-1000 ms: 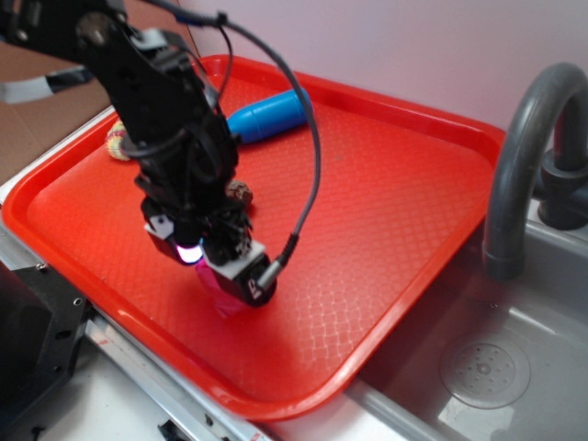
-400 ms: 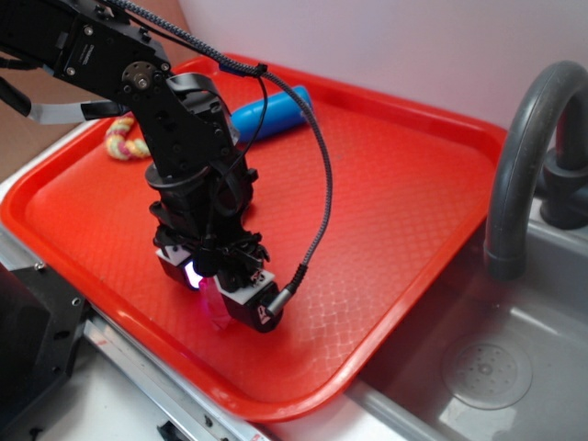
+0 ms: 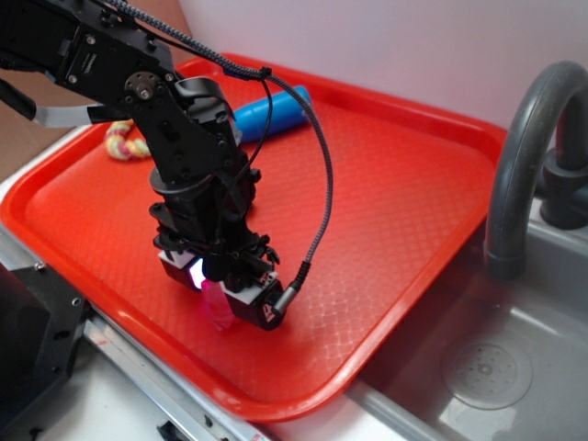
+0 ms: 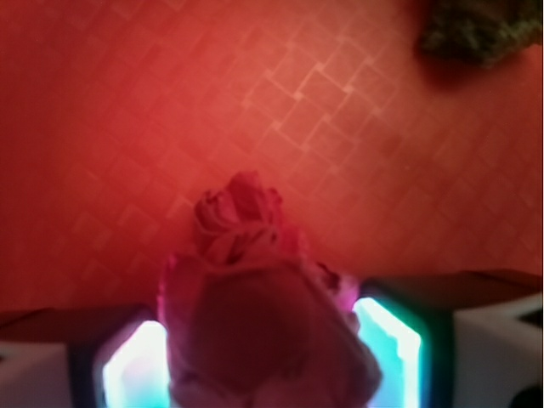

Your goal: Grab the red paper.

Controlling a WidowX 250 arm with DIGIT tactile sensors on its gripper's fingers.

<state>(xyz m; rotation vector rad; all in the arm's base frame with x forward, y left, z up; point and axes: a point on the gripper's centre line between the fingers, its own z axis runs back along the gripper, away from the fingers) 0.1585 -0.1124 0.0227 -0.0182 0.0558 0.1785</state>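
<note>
The red paper [image 4: 255, 289], a wrinkly crimson-pink wad, lies on the orange-red tray [image 3: 395, 184] near its front edge. In the exterior view only a pink bit of the red paper [image 3: 219, 308] shows under the black arm. My gripper [image 3: 219, 296] is down at the tray with one finger on each side of the wad. In the wrist view my gripper [image 4: 263, 365] has the paper filling the gap between the two lit pads [image 4: 132, 365] and touching both.
A brown rocky lump [image 4: 480, 30] lies beyond the paper, hidden by the arm in the exterior view. A blue cylinder [image 3: 271, 115] and a rope toy [image 3: 119, 142] lie at the tray's far left. A grey faucet [image 3: 524, 156] and sink [image 3: 478, 367] are to the right.
The arm has come down and forward over the wad, and the fingers now bracket it at tray level. Over the last half second it barely moved.
</note>
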